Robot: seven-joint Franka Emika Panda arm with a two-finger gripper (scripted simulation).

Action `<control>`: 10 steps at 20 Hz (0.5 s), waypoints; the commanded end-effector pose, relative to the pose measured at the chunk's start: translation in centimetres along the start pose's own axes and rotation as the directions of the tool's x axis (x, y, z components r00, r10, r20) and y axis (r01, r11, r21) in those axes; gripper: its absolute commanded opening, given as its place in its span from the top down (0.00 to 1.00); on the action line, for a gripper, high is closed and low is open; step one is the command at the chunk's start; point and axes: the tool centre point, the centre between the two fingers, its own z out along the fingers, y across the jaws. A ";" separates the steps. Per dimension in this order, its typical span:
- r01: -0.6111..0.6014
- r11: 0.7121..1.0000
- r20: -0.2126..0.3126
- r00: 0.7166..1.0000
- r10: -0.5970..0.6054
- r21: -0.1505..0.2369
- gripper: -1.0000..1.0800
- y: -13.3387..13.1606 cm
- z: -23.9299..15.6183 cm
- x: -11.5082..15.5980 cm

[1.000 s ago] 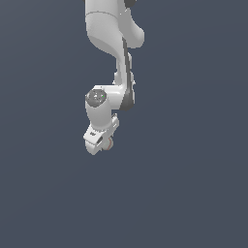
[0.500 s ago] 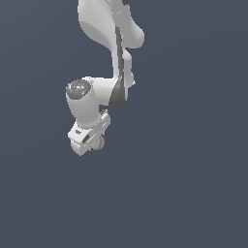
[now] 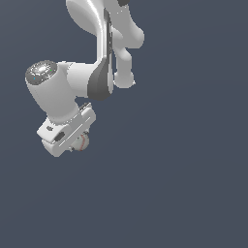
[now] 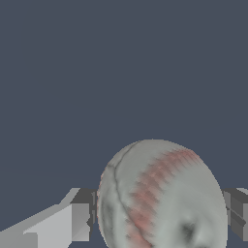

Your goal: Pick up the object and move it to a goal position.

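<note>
Between pincer point(image 4: 160, 213) fingers point(image 4: 80, 215): ball point(image 4: 162, 196), apparently clamped by both, held aloft.

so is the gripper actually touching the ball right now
Touching. In the wrist view the ball fills the space between the gripper's fingers, with no gap visible on either side. The exterior view shows the ball tucked under the gripper.

Flat, even simulator lighting; no cast shadows.
Lit softly from 12 o'clock, with mild sheen along the arm point(image 3: 92, 29). Coarse and blurred on the ball point(image 4: 162, 196) up close; uniform slate backdrop, free of glare.
</note>
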 end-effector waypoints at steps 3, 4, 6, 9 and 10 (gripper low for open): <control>0.001 1.000 0.000 1.000 -0.001 0.000 1.00 2.3 -2.7 -0.8; 0.001 1.000 0.000 1.000 -0.001 0.000 1.00 2.7 -3.3 -1.0; 0.001 1.000 0.000 1.000 -0.001 -0.001 1.00 3.6 -4.3 -1.3; 0.001 1.000 0.000 1.000 -0.001 -0.001 1.00 4.7 -5.5 -1.7; 0.001 1.000 0.000 1.000 -0.001 -0.001 1.00 5.0 -5.8 -1.8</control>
